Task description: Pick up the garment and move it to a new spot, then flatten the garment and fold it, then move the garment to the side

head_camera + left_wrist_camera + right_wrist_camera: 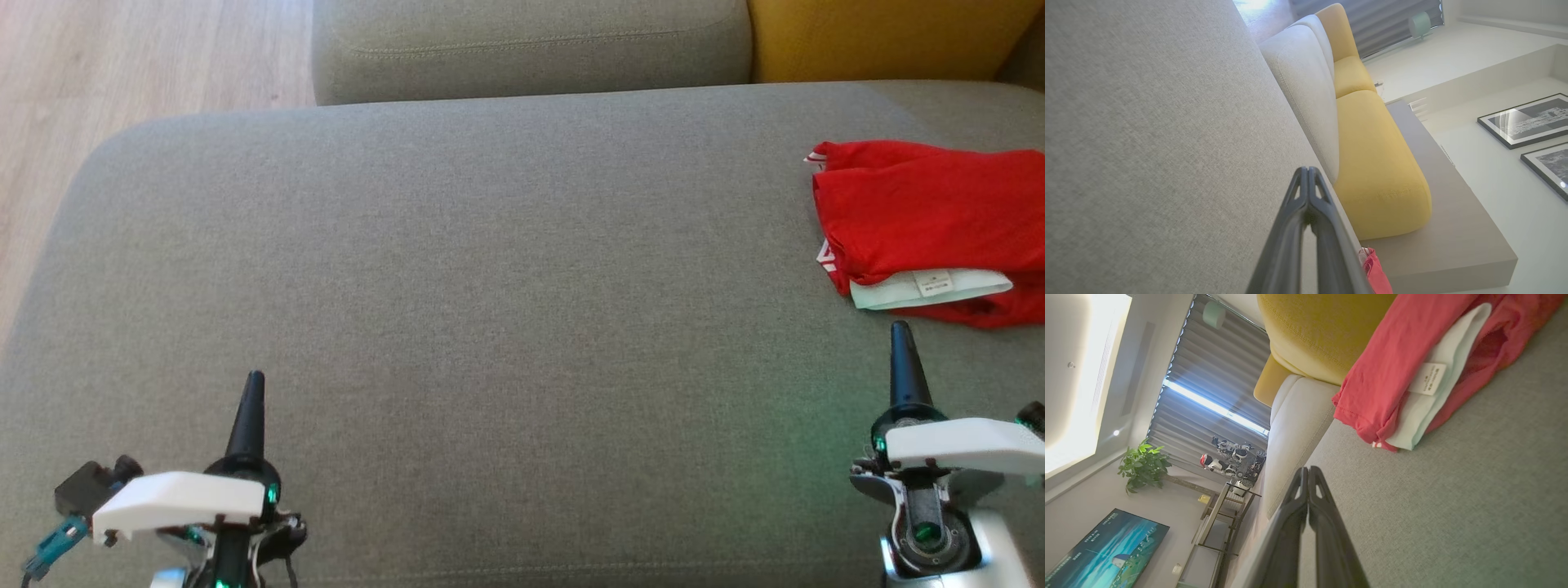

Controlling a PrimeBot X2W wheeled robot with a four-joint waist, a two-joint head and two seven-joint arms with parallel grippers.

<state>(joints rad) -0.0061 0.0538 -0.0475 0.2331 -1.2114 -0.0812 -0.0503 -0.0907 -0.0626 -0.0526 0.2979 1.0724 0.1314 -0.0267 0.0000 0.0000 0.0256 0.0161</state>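
Sofa seat (490, 269): broad grey cushion that serves as the work surface, bare across its middle and left, with a grey back cushion (531, 49) and a yellow cushion (882, 37) behind it.
Garment (922, 212): red, lying at the far right of the seat in front of the yellow cushion, gathered into a compact layered stack and not spread out.
Done, as I judge it: the stacked layers and the place off to one side suggest the folding and the move aside are finished or nearly so; the edges are loose, so the fold is rough.
Left, as I judge it: little or nothing, perhaps a tidying of the lower edge.
Right tool (900, 331): fingers pressed together, holding nothing, near the garment's front edge but apart from it.
Left tool (255, 380): fingers also together and empty, low at the left, well apart from the garment.
Cut off: the garment's right part runs past the head view's edge, so its full outline is unknown.
Hard to make out: a white layer (931, 287) with a small tag (933, 282) pokes from the lower folds; whether it is lining or a separate piece I cannot tell, and the tag's print is unreadable.
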